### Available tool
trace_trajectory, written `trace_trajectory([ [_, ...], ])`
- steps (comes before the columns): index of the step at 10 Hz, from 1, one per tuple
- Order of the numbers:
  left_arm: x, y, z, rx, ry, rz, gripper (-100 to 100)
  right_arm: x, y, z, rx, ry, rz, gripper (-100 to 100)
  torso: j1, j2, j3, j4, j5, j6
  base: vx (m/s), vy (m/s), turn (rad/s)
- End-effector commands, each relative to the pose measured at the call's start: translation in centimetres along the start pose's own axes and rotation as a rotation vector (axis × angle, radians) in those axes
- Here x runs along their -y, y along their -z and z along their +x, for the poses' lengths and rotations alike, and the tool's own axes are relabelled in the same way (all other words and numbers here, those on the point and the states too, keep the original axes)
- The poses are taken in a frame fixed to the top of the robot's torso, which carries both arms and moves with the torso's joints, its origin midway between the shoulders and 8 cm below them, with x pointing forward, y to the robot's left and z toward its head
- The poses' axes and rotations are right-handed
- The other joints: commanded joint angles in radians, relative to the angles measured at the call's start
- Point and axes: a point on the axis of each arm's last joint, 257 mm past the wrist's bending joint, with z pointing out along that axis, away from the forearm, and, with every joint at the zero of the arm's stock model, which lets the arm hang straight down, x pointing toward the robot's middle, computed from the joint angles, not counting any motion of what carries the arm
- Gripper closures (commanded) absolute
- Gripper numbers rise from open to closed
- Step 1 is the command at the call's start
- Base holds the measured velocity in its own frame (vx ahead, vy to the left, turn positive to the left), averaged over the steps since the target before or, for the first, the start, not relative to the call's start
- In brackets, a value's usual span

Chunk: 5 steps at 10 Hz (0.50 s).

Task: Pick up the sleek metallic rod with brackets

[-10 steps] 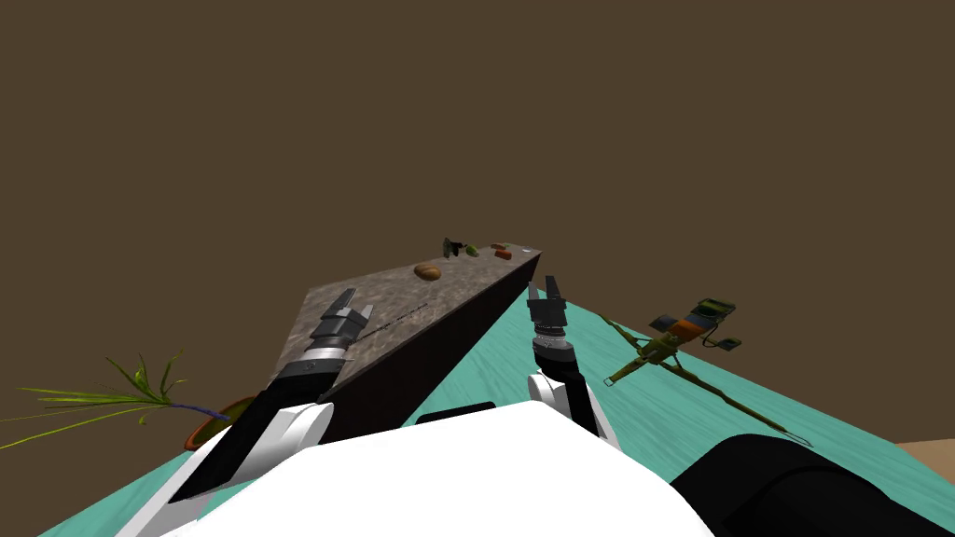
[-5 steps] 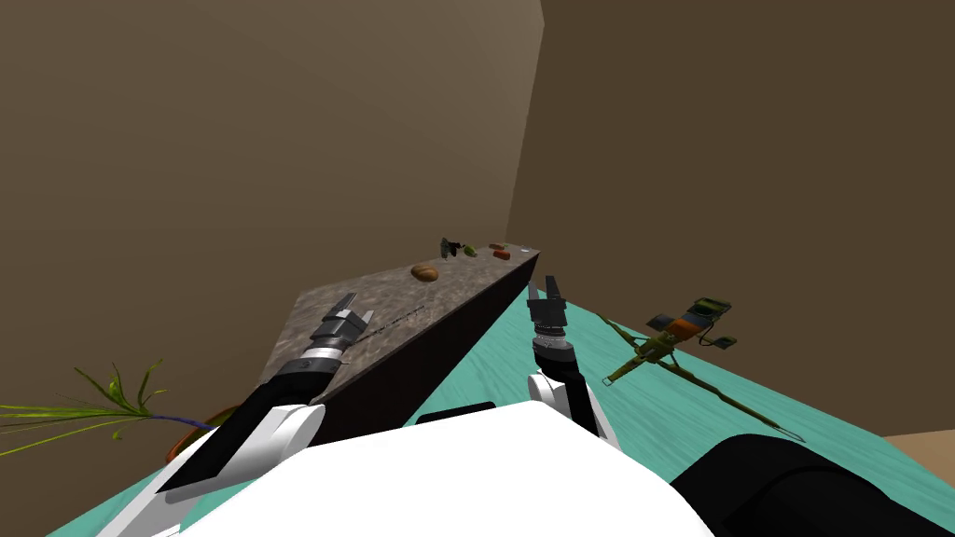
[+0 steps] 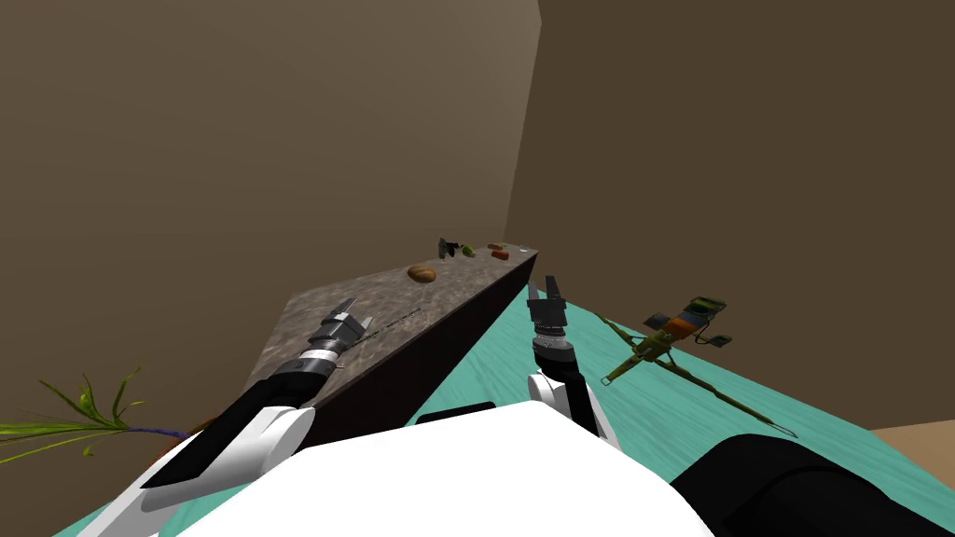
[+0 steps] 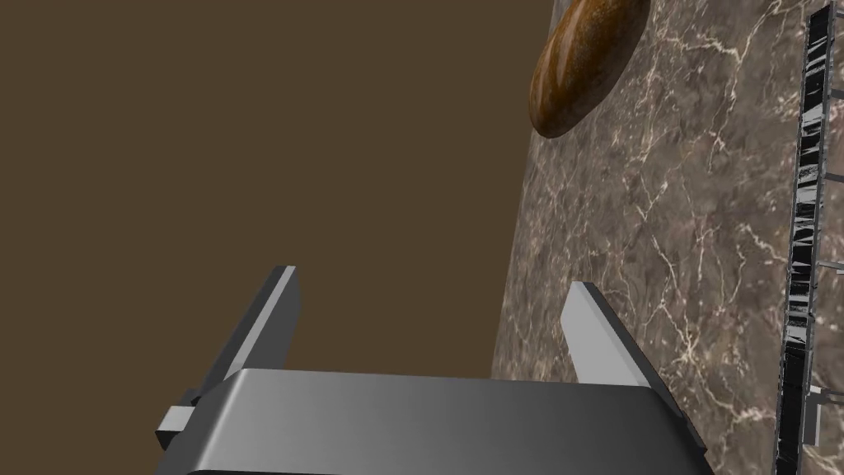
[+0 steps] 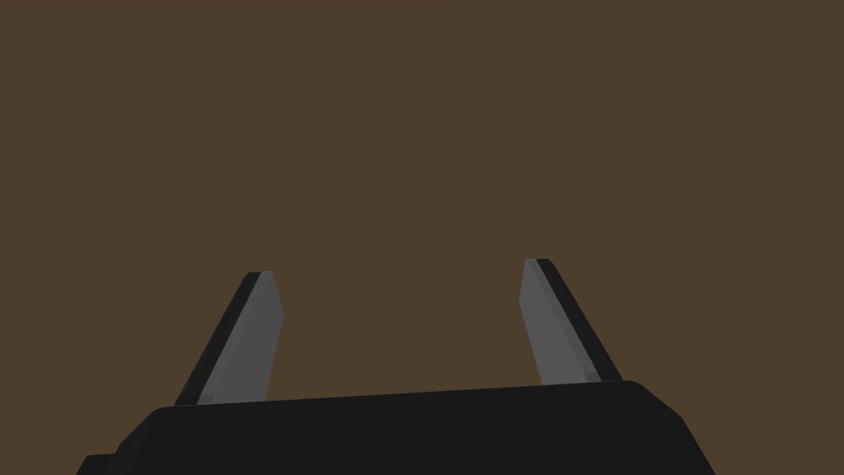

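At the far left a potted plant (image 3: pixel 84 415) was seen on the floor, well apart from the work. The left gripper (image 4: pixel 433 280) was held spread over the near part of the marbled counter (image 4: pixel 659 247), with one finger above the stone and the other out past the counter's edge. The rod (image 4: pixel 806 206), thin, dark and glinting, was seen lying flat on the counter top, off to the side of the counter-side finger and not between the two. Were the fingers brought together there, it was judged that nothing would be caught. A rod so slim and so low on the stone could easily be missed, or the fingertips could be driven into the counter; a sideways approach might shove or roll it away, and its small brackets might be snagged. A brown loaf (image 4: pixel 585 66) was seen farther along, clear of the rod. The right gripper (image 5: pixel 400 270) was held spread and empty beside the counter, above the teal floor (image 3: pixel 522 373), with a green and orange object (image 3: pixel 671 336) lying beyond it.
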Motion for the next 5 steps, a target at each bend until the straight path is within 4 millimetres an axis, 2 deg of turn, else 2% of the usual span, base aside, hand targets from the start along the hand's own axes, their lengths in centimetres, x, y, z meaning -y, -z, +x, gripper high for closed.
trace_trajectory([
  [1, -0.7, -0.1, -0.4, 0.008, 0.018, -0.036, -100, 0.0, 0.0, 0.0, 0.0, 0.0, 0.0, 0, 0.0, 0.0, 0.0, 0.0, 0.0, 0.0, 0.029, -0.011, -0.014],
  [5, -2.8, 0.1, -1.7, 0.029, 0.081, -0.138, -100, 0.0, 0.0, 0.0, 0.0, 0.0, 0.0, 0, 0.0, -0.001, 0.0, 0.0, 0.0, 0.0, 0.034, -0.013, -0.024],
])
